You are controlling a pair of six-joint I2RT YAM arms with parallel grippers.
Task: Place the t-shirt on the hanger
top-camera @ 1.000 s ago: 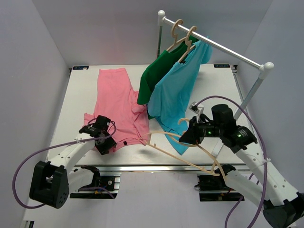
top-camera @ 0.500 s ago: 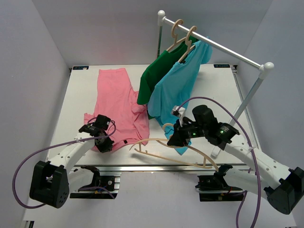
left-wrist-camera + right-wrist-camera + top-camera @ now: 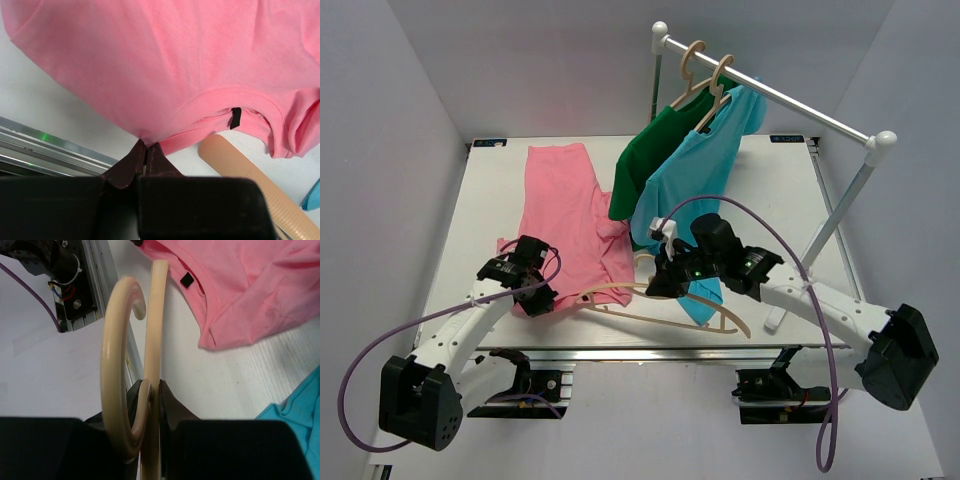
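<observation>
The pink t-shirt (image 3: 565, 215) lies flat on the white table (image 3: 485, 200), its collar toward the near edge. My left gripper (image 3: 535, 300) is shut on the shirt's near edge beside the collar; in the left wrist view its fingertips (image 3: 146, 147) pinch the t-shirt (image 3: 175, 60). My right gripper (image 3: 660, 283) is shut on the beige hanger (image 3: 660, 317) at its neck and holds it low over the table's near edge. One arm tip of the hanger (image 3: 240, 165) lies close to the collar. In the right wrist view the gripper (image 3: 155, 387) clamps the hanger (image 3: 156, 315) below its hook, with the t-shirt (image 3: 250, 285) beyond.
A white clothes rail (image 3: 770, 95) on a post (image 3: 835, 220) stands at the back right. It carries a green shirt (image 3: 645, 155) and a teal shirt (image 3: 690, 190) on like hangers; the teal hem hangs just behind my right gripper. An aluminium rail (image 3: 650, 350) edges the table's front.
The left gripper closed on the t-shirt's near edge and lifted slightly. The right arm carried the hanger leftward, bringing its arm tip up to the collar.
</observation>
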